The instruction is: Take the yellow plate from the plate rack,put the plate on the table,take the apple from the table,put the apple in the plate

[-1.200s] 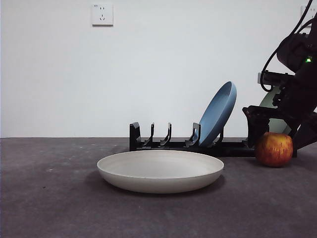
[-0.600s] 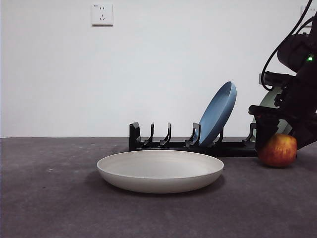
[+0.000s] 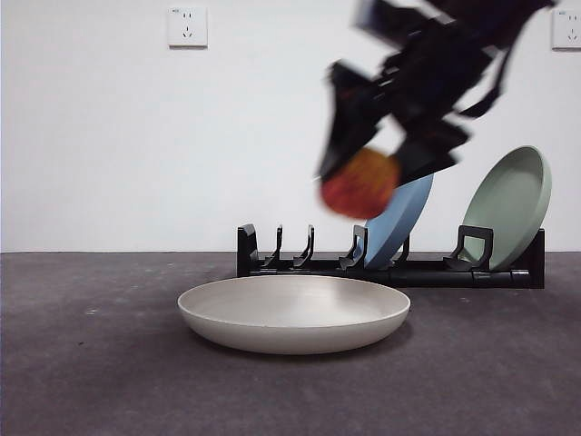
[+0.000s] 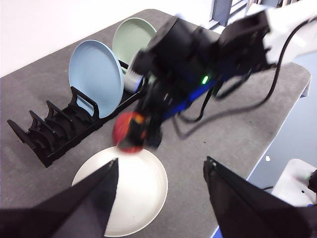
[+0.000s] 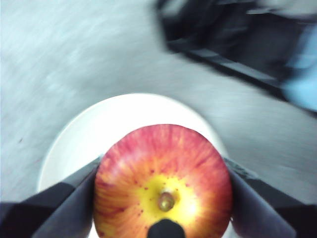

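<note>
White wall behind; dark grey, rough, mottled tabletop (image 3: 91,363). The yellow plate (image 3: 293,312), matte, shallow, pale cream, already lies flat on it in front of the plate rack (image 3: 300,263), a low black frame of curved prongs. The right claw (image 3: 368,159) is clamped on the apple (image 3: 360,183), red with yellow streaks, aloft above the plate's rim. A blue plate (image 3: 399,213) and a green plate (image 3: 508,204) stand racked. The left claw (image 4: 158,173) hangs apart, empty. Remaining, in my judgement: lowering and release.

A blue plate (image 3: 399,222) and pale green plate (image 3: 513,204) stand upright; wall socket (image 3: 187,26) behind.
</note>
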Controlling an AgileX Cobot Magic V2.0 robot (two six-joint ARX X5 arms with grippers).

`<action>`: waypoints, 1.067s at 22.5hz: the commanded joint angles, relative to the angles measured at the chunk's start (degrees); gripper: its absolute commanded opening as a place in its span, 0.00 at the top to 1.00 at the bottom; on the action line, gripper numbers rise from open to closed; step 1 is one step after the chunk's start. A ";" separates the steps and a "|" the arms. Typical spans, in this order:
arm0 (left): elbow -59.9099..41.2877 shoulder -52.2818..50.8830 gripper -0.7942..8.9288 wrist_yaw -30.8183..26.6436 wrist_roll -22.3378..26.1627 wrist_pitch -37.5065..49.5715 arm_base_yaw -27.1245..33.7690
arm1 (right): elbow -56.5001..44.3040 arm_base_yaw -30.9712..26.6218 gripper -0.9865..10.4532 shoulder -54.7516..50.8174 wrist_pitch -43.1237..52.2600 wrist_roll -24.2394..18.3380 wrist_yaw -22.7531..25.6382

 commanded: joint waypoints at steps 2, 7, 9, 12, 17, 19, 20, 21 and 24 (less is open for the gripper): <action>0.04 -0.04 0.62 0.04 -0.59 -0.81 0.13 | -0.04 4.44 0.93 7.08 2.69 1.01 2.25; 0.04 -0.04 0.62 0.02 -0.61 -1.57 0.13 | -0.04 7.30 0.93 14.12 4.44 0.96 5.35; 0.04 -0.04 0.62 0.00 -0.61 -1.73 0.13 | -0.04 7.30 0.93 15.39 4.28 0.92 5.33; 0.04 -0.04 0.62 0.00 -0.61 -2.01 0.13 | -0.04 7.30 0.86 15.67 2.95 0.92 5.22; 0.04 -0.04 0.62 -0.02 -0.61 -2.43 0.13 | -0.04 7.30 0.40 15.47 2.71 0.94 5.22; 0.04 -0.04 0.62 -0.02 -0.61 -2.82 0.13 | -0.02 7.30 0.36 15.04 2.75 0.92 5.22; 0.04 -0.04 0.62 -0.02 -0.61 -2.91 0.13 | -0.02 7.30 0.36 14.64 2.73 0.92 5.22; 0.04 -0.04 0.62 -0.02 -0.61 -3.04 0.13 | -0.02 7.30 0.36 14.19 2.78 0.94 5.27; 0.04 -0.04 0.62 -0.04 -0.61 -3.32 0.13 | -0.02 7.30 0.36 11.96 3.02 0.92 5.27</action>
